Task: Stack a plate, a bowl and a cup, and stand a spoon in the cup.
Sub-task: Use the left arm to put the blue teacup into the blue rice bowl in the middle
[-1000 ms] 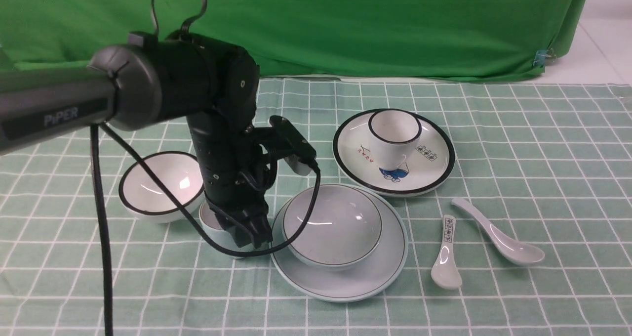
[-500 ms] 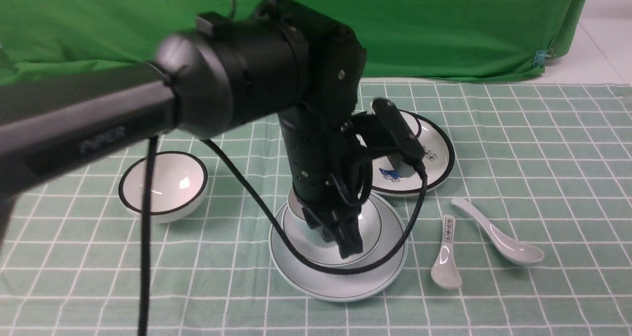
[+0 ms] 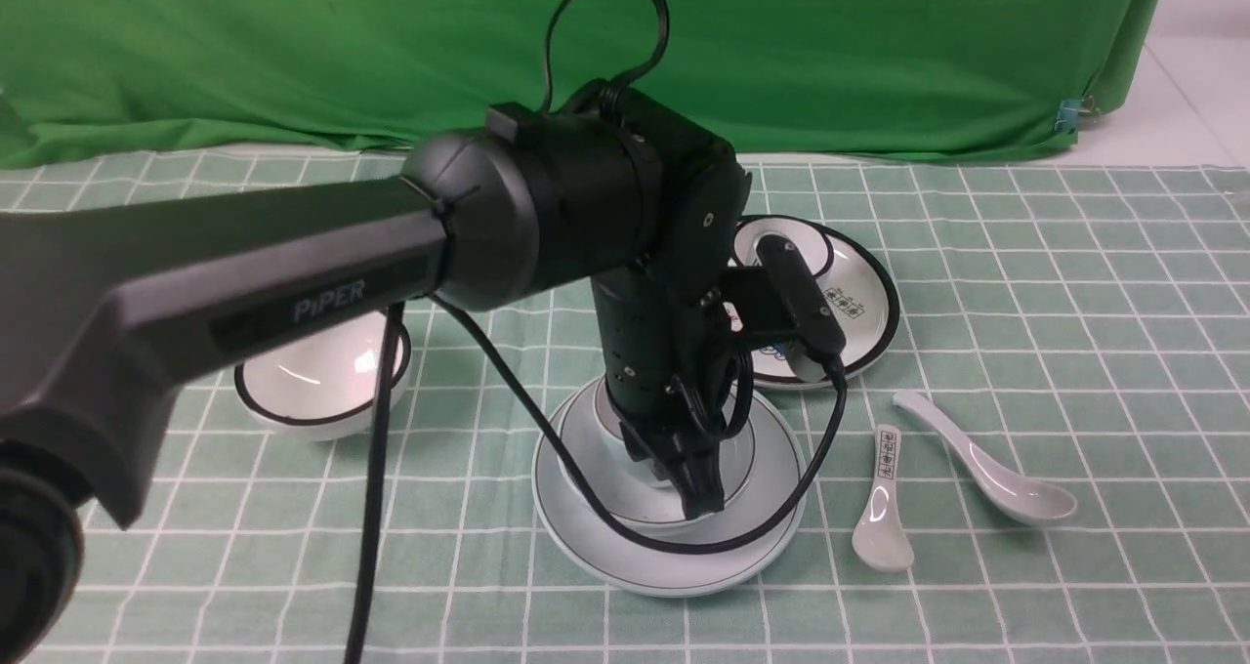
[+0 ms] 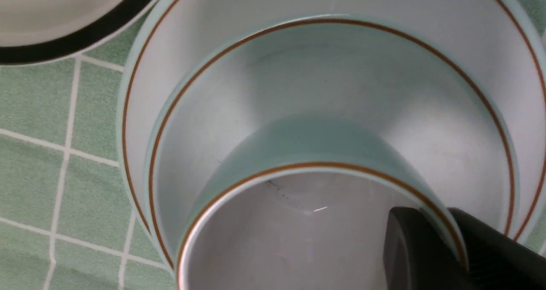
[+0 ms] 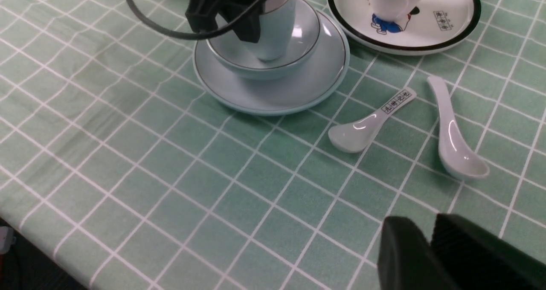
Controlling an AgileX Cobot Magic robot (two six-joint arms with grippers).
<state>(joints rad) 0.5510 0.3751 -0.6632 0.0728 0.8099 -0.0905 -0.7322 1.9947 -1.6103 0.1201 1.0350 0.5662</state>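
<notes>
Cup [image 4: 307, 149] in bowl [image 4: 298, 76], left claw [image 4: 443, 239] pinching rim

plate [image 3: 664, 570], bowl [image 3: 594, 441], cup [image 4: 315, 145]: pale blue, thin brown rim line. spoon [image 3: 986, 464]: plain glossy white. tablecloth [image 3: 1074, 303]: green, white grid. backdrop [image 3: 879, 59]: plain green.

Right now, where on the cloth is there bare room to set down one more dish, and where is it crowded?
Bare cloth lies along the near edge, in front of the plate and the marked spoon. More lies right of the plain spoon. Crowded: between the plate, the black-rimmed plate and both spoons.
</notes>
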